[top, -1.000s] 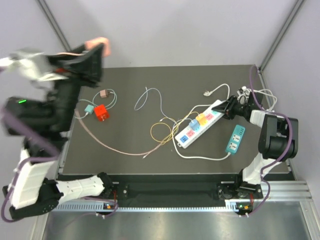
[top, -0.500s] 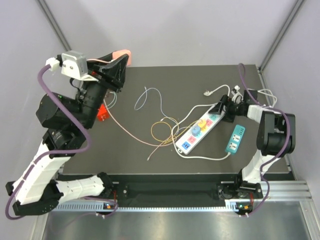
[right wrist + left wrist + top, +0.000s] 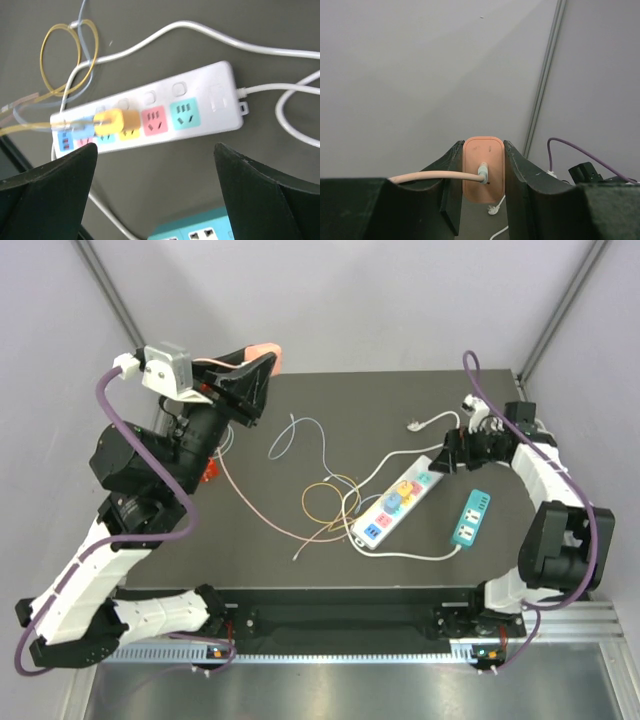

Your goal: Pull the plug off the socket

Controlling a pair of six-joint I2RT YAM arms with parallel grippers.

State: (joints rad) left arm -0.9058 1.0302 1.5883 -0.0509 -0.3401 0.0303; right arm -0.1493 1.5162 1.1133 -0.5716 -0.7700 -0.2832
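My left gripper (image 3: 256, 364) is raised high above the table's back left, shut on a salmon-orange plug (image 3: 265, 348). In the left wrist view the plug (image 3: 484, 170) sits squeezed between both fingers (image 3: 451, 167), clear of any socket. Its pink cable (image 3: 250, 505) hangs down and trails across the table. The white socket strip (image 3: 398, 497) lies at mid-right with a yellow plug (image 3: 118, 123) and a blue plug (image 3: 75, 129) still in it; its pink socket (image 3: 154, 120) is bare. My right gripper (image 3: 447, 456) hovers open over the strip's far end (image 3: 220, 95), holding nothing.
A teal socket strip (image 3: 470, 517) lies right of the white one. Yellow cable loops (image 3: 325, 500), a pale blue wire (image 3: 295, 435) and a white plug (image 3: 413, 425) with its cord lie mid-table. A red block (image 3: 208, 472) peeks out beside the left arm.
The left arm swung right, carrying the plug high with its cable trailing. The right gripper opened, let go of the white strip's end and lifted away.
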